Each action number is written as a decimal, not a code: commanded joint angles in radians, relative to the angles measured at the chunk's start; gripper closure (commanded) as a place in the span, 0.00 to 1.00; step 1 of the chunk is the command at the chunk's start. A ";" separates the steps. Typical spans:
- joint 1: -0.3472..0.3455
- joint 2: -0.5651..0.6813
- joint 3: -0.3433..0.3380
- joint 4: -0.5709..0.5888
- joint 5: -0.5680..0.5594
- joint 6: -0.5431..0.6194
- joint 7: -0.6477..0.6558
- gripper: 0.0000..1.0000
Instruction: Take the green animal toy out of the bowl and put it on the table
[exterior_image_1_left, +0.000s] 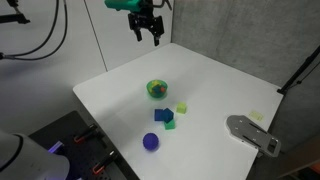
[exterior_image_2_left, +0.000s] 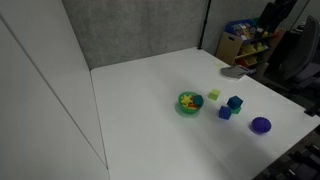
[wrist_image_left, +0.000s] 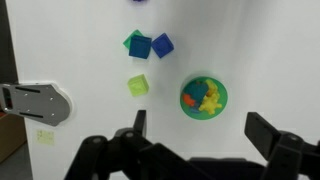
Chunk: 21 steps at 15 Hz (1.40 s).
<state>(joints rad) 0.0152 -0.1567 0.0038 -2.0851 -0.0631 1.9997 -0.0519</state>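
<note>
The bright green bowl (exterior_image_1_left: 157, 89) stands near the middle of the white table (exterior_image_1_left: 215, 75); it also shows in the other exterior view (exterior_image_2_left: 189, 102) and in the wrist view (wrist_image_left: 204, 97). In the wrist view a dark teal-green toy (wrist_image_left: 195, 90) lies in the bowl beside a yellow toy (wrist_image_left: 211, 100) and a small orange piece. My gripper (exterior_image_1_left: 146, 28) hangs high above the middle of the table, well away from the bowl. In the wrist view its fingers (wrist_image_left: 200, 130) are spread wide and empty, with the bowl seen between them far below.
A pale yellow-green cube (wrist_image_left: 138, 86), a bright green cube (wrist_image_left: 132, 41) and two blue cubes (wrist_image_left: 161, 44) lie beside the bowl. A blue-purple round piece (exterior_image_1_left: 150, 141) sits near the table's edge. A grey stapler-like object (exterior_image_1_left: 252, 135) lies at one corner.
</note>
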 joint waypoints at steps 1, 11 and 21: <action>0.003 0.143 -0.004 0.114 0.088 -0.010 -0.020 0.00; -0.003 0.467 0.006 0.264 0.195 0.044 0.057 0.00; 0.024 0.750 0.007 0.361 0.179 0.176 0.150 0.00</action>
<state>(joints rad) 0.0291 0.5239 0.0066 -1.7807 0.1196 2.1519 0.0552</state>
